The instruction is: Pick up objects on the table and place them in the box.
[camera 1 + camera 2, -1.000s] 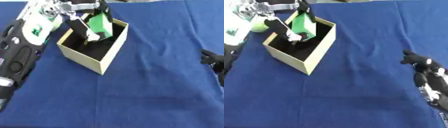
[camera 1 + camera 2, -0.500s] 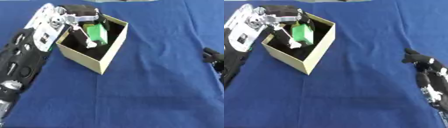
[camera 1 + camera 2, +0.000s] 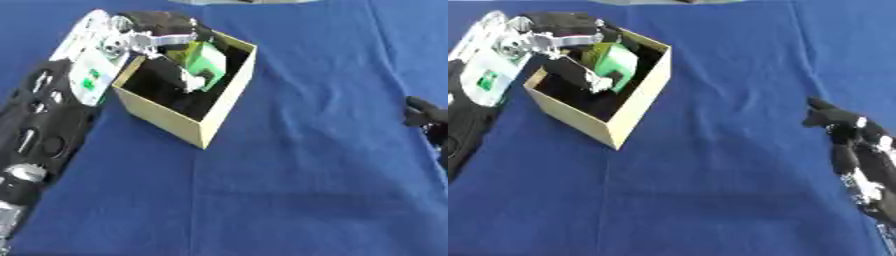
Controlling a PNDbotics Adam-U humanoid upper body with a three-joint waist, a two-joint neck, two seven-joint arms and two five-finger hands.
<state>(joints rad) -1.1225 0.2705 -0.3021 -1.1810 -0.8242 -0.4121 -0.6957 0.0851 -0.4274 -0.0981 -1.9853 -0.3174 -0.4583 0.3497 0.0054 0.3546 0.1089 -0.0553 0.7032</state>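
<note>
A blue cloth covers the counter (image 3: 289, 190). One open, tan cardboard box (image 3: 206, 131) sits toward the far left of it, turned corner-on to the camera.

The robot's left hand (image 3: 166, 37) reaches over the box's far-left rim and down into its opening. Its fingers and thumb are curled round one green object (image 3: 204, 64), a small blocky item with a paler patch on its near face. The object sits inside the box, below the rim and near the middle. Whether it rests on the box floor cannot be told, since the interior is dark.

The green object looks light and rigid, like a small carton or packet with flat faces and clear edges. It seems neither fragile nor slippery, though its thin walls could dent under a hard squeeze. The sensible place to hold it is across two opposite flat faces near the middle, which appears to be roughly where the hand has it now.

The robot's right hand (image 3: 857, 145) lies idle well to the right of the box, near the right edge of the counter, fingers relaxed and holding nothing.

Counted: one box, one green object, one yellow-green object behind it in the box, two robot hands. No other loose object shows on the cloth around the box.
</note>
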